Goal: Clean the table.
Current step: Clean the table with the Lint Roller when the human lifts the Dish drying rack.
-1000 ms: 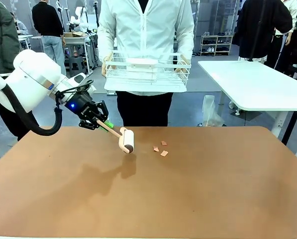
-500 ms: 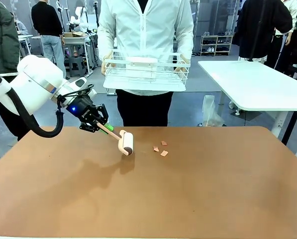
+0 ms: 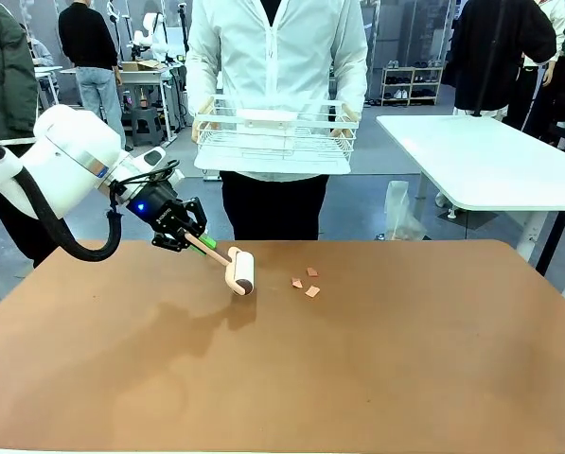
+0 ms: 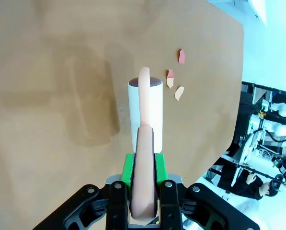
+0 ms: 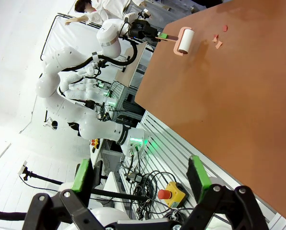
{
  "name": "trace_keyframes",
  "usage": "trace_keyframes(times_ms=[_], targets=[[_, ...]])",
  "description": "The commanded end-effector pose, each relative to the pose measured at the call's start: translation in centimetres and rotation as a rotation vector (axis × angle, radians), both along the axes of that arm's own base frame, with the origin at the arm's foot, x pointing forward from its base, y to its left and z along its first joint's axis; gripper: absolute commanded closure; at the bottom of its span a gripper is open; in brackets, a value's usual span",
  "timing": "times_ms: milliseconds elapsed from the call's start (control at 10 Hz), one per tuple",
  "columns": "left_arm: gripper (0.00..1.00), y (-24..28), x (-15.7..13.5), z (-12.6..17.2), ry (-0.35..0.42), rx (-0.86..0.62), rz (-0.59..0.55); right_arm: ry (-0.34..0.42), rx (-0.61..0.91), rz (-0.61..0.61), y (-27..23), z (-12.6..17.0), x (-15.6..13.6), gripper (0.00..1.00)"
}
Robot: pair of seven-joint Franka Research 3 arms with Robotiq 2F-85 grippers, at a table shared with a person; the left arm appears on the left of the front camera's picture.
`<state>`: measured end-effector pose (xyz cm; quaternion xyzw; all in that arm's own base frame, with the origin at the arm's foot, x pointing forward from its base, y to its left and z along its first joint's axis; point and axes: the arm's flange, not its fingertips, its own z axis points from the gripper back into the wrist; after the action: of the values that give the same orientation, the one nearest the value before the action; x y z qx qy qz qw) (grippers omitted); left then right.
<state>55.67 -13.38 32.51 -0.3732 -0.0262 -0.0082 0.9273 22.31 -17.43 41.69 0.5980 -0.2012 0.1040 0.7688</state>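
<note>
While the left pincer (image 3: 201, 239) clamps a lint roller (image 3: 241, 270), the table (image 3: 358, 359) lies just below.

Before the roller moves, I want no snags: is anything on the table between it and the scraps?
Nothing visible. Only bare table lies between the roller and the scraps to its right. The person's basket is held up beyond the far edge, off that path.
</note>
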Motion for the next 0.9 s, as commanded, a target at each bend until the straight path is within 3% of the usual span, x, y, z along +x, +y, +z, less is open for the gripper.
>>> trace_keyframes(times_ms=[0, 800], targets=[[0.79, 0.0, -0.4, 0.1, 0.0, 0.002, -0.003, -0.014, 0.003, 0.001, 0.0, 0.2, -0.2, 0.0], [0.79, -1.5, 1.4, -2.0, -0.043, -0.024, 0.003, -0.014, 0.003, 0.001, 0.0, 0.2, -0.2, 0.0]])
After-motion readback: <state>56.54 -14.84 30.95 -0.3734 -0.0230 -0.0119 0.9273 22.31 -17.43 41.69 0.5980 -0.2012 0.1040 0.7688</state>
